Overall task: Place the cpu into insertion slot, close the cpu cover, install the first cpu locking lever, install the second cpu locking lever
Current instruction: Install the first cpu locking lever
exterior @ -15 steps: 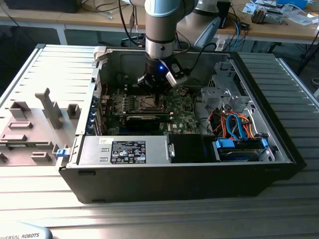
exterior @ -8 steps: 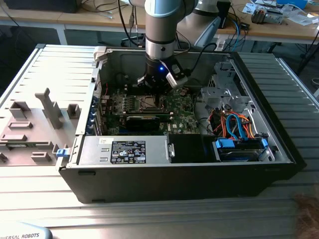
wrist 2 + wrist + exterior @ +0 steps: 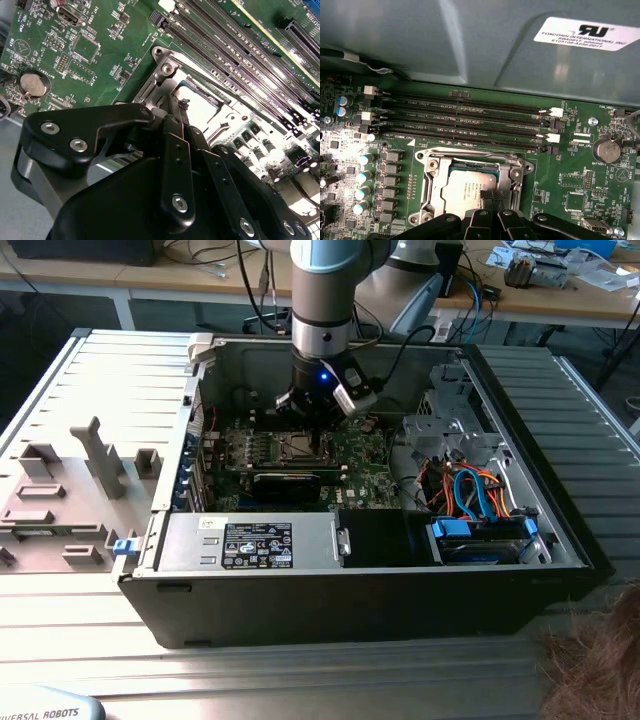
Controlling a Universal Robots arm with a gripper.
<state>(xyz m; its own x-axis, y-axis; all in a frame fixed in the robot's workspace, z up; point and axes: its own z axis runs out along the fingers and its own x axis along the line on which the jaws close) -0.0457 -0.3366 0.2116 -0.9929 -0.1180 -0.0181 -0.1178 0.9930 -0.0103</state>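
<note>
A: What does the exterior view give that the wrist views lack?

B: The whole open computer case (image 3: 560, 540) on the table (image 3: 300, 680), with the arm reaching down into it. A grey power supply box (image 3: 250, 540) sits at the case's 7 o'clock, blue and orange cables (image 3: 480, 495) at 4 o'clock, and the green motherboard (image 3: 370, 475) lies under the end effector (image 3: 318, 435).

A: And the wrist views?

B: Both show the socket up close. The cpu (image 3: 469, 187) (image 3: 202, 107) lies flat in the slot, with the cpu cover (image 3: 432, 175) (image 3: 167, 75) framing it, apparently lowered. Long black memory slots (image 3: 465, 122) run beside it, and a coin battery (image 3: 608, 149) sits farther off.

A: Where is the end effector relative to the chip?

B: Directly over it, fingertips (image 3: 492, 196) drawn close together at the chip's 5 o'clock corner. They pinch nothing.
</note>
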